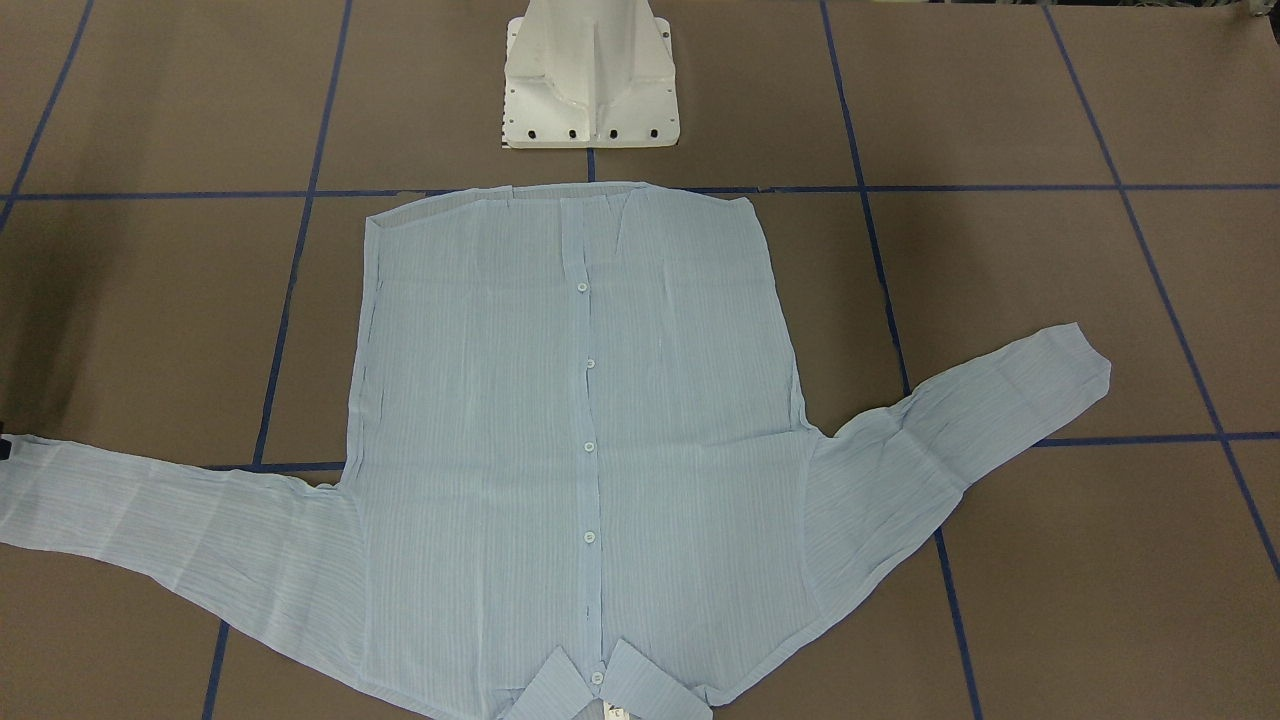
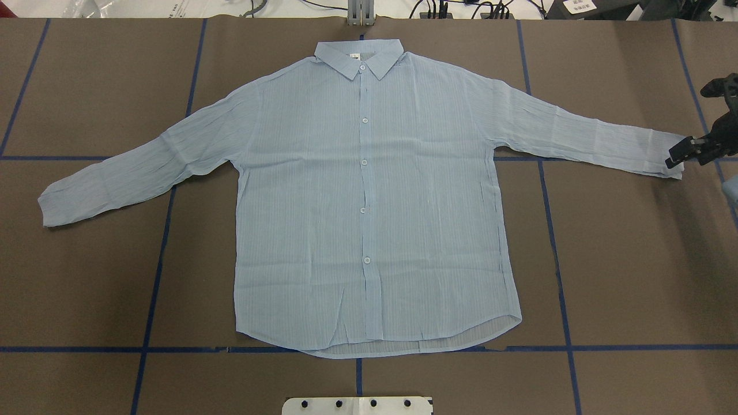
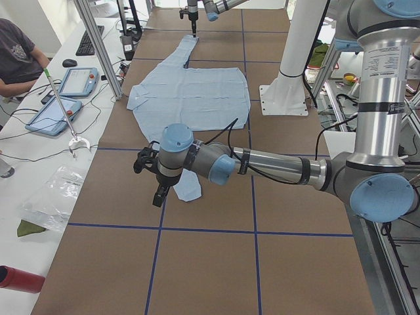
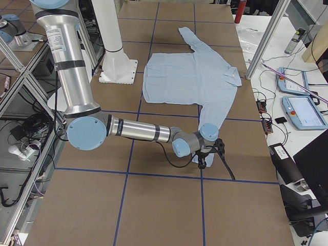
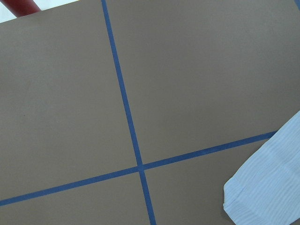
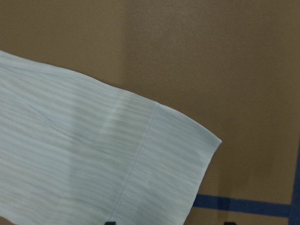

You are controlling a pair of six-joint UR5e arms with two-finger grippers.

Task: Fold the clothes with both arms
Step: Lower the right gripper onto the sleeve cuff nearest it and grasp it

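Pale blue, finely striped shirt [image 2: 369, 202] lies flat and buttoned, front up, on the brown table [image 2: 86, 276], sleeves spread and collar away from the robot. A small white tag [image 2: 354, 56] inside the collar carries print too small to read. The right gripper [image 2: 679, 155] sits at one sleeve's cuff with its fingers apart, while the left gripper [image 3: 158, 195] hangs near the other cuff, and whether its fingers are apart or together cannot be told.

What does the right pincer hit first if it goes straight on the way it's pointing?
The right pincer points down at the sleeve cuff, which lies flat on the table, so it would likely meet the cuff first. Its height above the cloth is unclear.
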